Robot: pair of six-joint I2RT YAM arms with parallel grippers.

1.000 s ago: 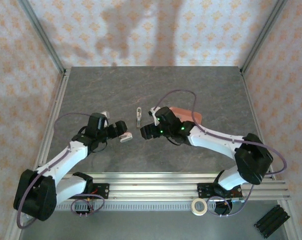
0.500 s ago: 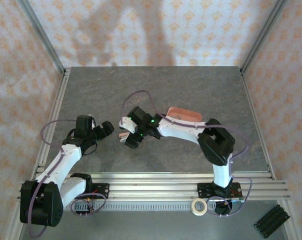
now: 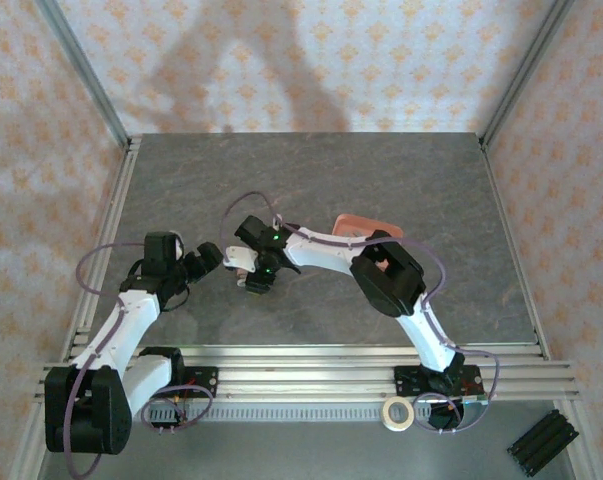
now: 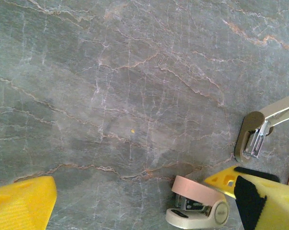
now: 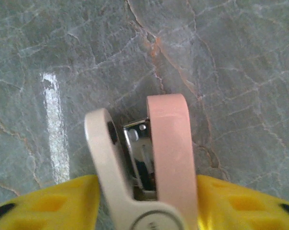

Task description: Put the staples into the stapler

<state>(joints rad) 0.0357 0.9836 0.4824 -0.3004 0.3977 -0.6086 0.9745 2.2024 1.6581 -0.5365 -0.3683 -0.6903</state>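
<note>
Pink stapler (image 5: 166, 143), likely light, stiff, slick: pinched by flat sides near hinge in right gripper (image 5: 151, 206); left gripper (image 4: 134, 203) spread at nine o'clock.

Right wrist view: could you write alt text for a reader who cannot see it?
The stapler, pink and white arms parted with silvery metal between, is held by the yellow fingers of the right claw, against a grey veined table.
</note>
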